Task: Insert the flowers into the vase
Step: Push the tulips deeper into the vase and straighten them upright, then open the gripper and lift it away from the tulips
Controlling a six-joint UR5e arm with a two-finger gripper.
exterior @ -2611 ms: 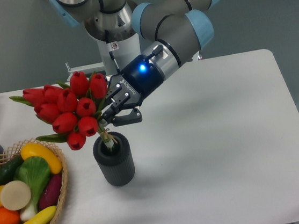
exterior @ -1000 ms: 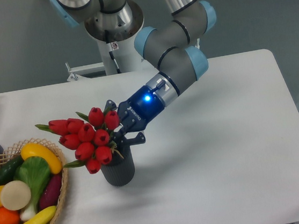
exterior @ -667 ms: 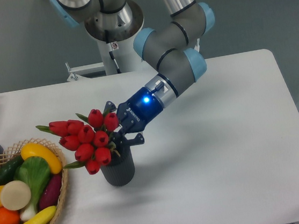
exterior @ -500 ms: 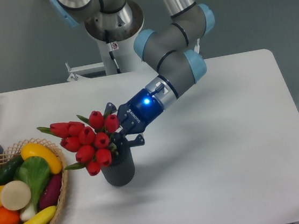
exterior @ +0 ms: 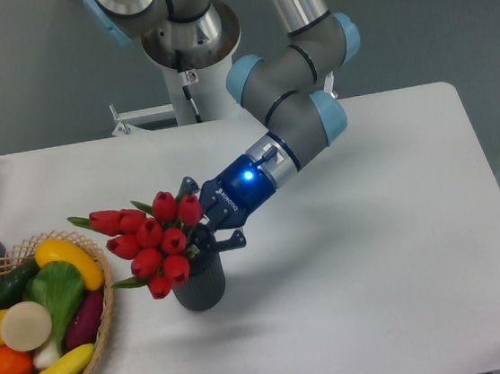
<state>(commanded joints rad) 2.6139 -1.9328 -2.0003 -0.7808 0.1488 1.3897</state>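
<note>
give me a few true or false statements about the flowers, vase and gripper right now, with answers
1. The flowers sit in the vase, heads leaning toward the basket. True.
2. The vase lies tipped on its side. False: it stands upright on the table.
3. The gripper is right above the vase mouth, at the bunch. True.
4. The basket is to the right of the vase in the picture. False: it is at the left edge.
5. The flowers are yellow. False: they are red.

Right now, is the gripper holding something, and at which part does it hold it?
The gripper appears to hold the bunch of red tulips by its stems, just below the blooms and above the mouth of the dark grey vase; the blooms hide the contact.
</note>
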